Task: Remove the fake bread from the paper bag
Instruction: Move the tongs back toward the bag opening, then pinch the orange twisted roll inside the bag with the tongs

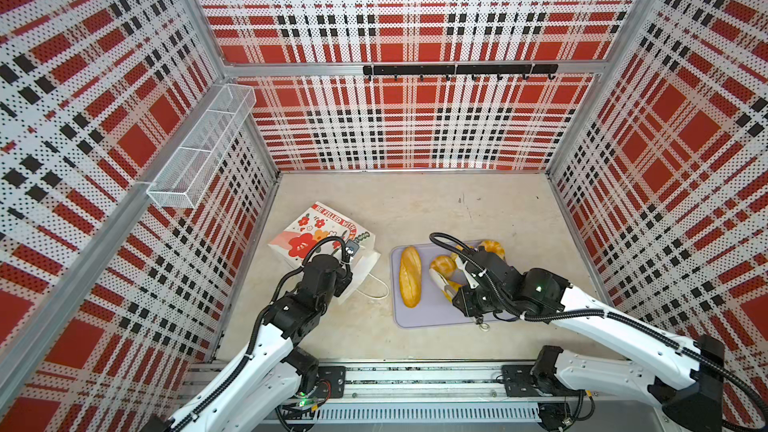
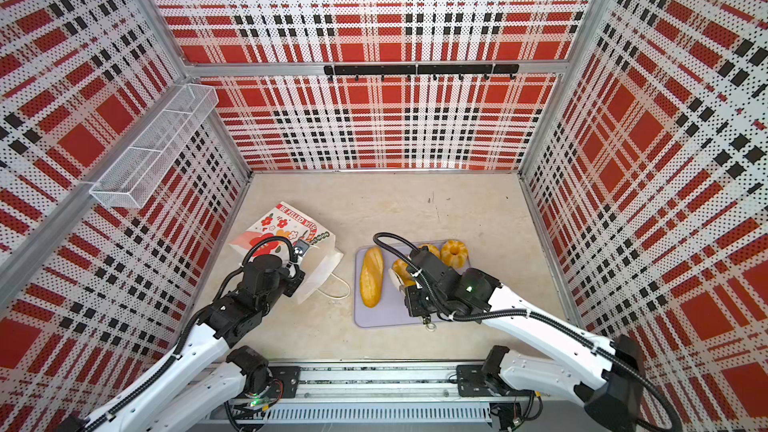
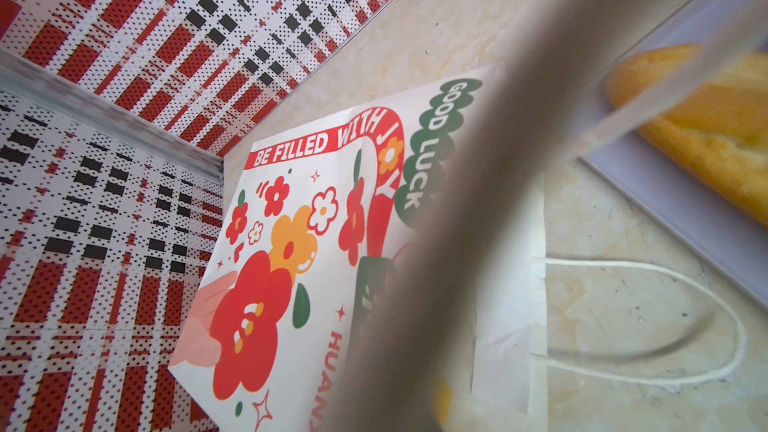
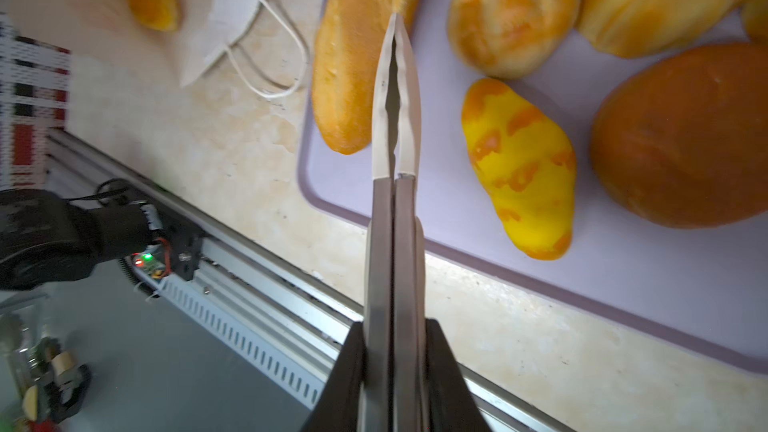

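— What sort of place are we looking at?

— A robot test cell in a lab, I'm thinking. Two white-and-black robot arms (image 1: 615,326) are sitting on a metal rail (image 1: 415,384) along the front edge of a pale tabletop (image 1: 415,209).

— And the walls?

— Perforated panels (image 1: 415,14) printed in red, black and white plaid are closing in three sides, and aluminium framing (image 1: 291,69) is holding them up.

— Anything homely?

— A wire basket (image 1: 199,147) and a black hook bar (image 1: 459,69) are hanging there like kitchen dressing, but a green light (image 1: 302,402) is glowing by the rail.
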Action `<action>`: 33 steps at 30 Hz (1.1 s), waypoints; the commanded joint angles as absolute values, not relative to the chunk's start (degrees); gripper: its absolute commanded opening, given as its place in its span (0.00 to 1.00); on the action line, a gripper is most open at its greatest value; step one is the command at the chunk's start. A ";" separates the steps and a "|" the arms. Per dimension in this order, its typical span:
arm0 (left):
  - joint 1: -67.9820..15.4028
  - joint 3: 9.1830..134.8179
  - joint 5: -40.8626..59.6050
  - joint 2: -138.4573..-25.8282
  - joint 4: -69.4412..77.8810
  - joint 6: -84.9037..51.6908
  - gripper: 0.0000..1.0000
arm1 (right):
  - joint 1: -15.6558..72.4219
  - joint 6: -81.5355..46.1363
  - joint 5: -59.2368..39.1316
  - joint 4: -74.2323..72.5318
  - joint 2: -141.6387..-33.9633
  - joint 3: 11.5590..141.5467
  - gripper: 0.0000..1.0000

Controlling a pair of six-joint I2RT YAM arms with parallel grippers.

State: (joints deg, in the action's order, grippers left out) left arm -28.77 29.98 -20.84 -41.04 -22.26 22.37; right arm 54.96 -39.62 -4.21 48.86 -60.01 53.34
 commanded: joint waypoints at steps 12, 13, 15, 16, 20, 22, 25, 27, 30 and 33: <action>-28.64 27.51 -16.70 -32.26 -25.42 22.82 0.00 | 59.97 -53.56 -20.66 -11.52 -86.97 53.12 0.17; -28.65 27.44 -16.65 -32.71 -25.41 22.74 0.00 | 60.06 -56.14 -21.32 -16.26 -89.88 53.47 0.19; -28.67 27.56 -16.69 -33.32 -25.50 22.65 0.00 | 60.28 -59.13 -21.26 -22.30 -94.48 54.51 0.20; -28.73 27.65 -16.68 -33.69 -25.62 22.55 0.00 | 60.43 -59.84 -21.82 -23.24 -96.92 56.04 0.22; -28.82 27.86 -16.79 -33.98 -25.77 22.49 0.00 | 60.56 -65.91 -23.81 -30.91 -103.73 58.05 0.26; -28.75 27.79 -16.88 -33.70 -25.85 22.59 0.00 | 61.14 -67.24 -24.24 -31.97 -105.23 58.43 0.28; -28.74 27.55 -16.70 -33.66 -25.71 22.64 0.00 | 62.35 -67.61 -23.65 -30.88 -105.47 57.94 0.32; -28.79 27.48 -16.70 -33.81 -25.48 22.66 0.00 | 62.97 -68.07 -23.63 -30.89 -105.17 56.91 0.34; -28.82 27.45 -16.61 -33.89 -25.17 22.67 0.00 | 63.79 -67.85 -23.37 -29.59 -104.74 55.69 0.39; -28.91 27.30 -16.44 -33.68 -25.01 22.61 0.00 | 64.16 -67.52 -24.00 -28.48 -105.67 55.85 0.41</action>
State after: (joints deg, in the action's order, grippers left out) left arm -28.82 27.88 -16.95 -34.13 -25.85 23.16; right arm 63.75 -66.85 -23.20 -24.64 -105.93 56.27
